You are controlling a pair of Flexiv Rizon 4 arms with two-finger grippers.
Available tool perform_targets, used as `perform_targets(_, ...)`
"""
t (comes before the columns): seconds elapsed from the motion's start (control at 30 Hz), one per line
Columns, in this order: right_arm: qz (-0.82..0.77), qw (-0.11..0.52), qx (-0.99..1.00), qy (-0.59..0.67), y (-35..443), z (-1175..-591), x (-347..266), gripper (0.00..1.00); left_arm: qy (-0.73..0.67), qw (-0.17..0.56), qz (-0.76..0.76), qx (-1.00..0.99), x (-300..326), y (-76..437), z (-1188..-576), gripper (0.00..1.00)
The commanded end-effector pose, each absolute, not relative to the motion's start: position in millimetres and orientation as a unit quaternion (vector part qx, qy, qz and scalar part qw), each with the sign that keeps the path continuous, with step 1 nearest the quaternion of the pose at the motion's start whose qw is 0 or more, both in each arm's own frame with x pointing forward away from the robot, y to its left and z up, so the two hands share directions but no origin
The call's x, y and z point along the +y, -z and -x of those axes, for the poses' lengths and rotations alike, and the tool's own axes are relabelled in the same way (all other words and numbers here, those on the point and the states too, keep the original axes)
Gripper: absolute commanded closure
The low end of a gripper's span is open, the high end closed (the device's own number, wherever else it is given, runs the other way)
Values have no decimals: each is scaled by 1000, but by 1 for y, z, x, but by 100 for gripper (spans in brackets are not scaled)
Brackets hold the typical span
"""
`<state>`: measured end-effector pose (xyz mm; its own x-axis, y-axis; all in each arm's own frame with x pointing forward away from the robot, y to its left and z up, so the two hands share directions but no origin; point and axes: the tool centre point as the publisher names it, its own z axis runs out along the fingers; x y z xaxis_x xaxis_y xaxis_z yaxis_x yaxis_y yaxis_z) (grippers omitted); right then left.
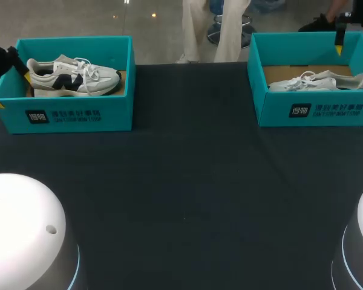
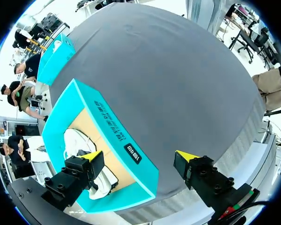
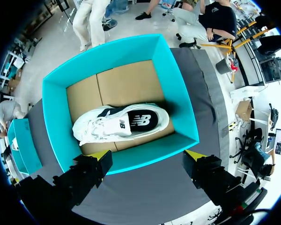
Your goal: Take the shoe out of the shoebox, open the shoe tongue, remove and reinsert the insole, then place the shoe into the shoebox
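Note:
Two teal shoeboxes stand at the table's far side. The left shoebox (image 1: 78, 112) (image 2: 107, 122) holds an upright white and navy shoe (image 1: 72, 75) (image 2: 79, 140). My left gripper (image 1: 12, 90) (image 2: 138, 157) hovers open over that box's left end, one finger above the shoe's end and the other outside the labelled wall. The right shoebox (image 1: 314, 109) (image 3: 56, 126) holds a white shoe (image 1: 317, 81) (image 3: 126, 123) standing upright. Above that box's wall, my right gripper (image 1: 345, 39) (image 3: 147, 155) stands open, holding nothing.
A dark grey cloth (image 1: 193, 181) covers the table between and in front of the boxes. The arms' white bases (image 1: 24, 235) (image 1: 360, 241) rise at the near corners. Each wrist view also shows the other box farther off.

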<state>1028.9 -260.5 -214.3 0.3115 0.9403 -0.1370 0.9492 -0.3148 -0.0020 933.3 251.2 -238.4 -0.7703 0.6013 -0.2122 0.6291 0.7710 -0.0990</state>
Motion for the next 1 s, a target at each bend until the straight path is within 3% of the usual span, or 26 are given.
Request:
perform_targets(0.03,-809,39,584,57,214,-1029,-260,0,82,86,-329,937,252,238,-931,0)
perform_targets(0.53,-809,39,584,57,214,-1029,-260,0,75,97,-341,932,252,238,-934,0)
perform_targets(1.0,-809,39,584,57,214,-1029,-260,0,25,87,-537,838,273,258,-1021,0)
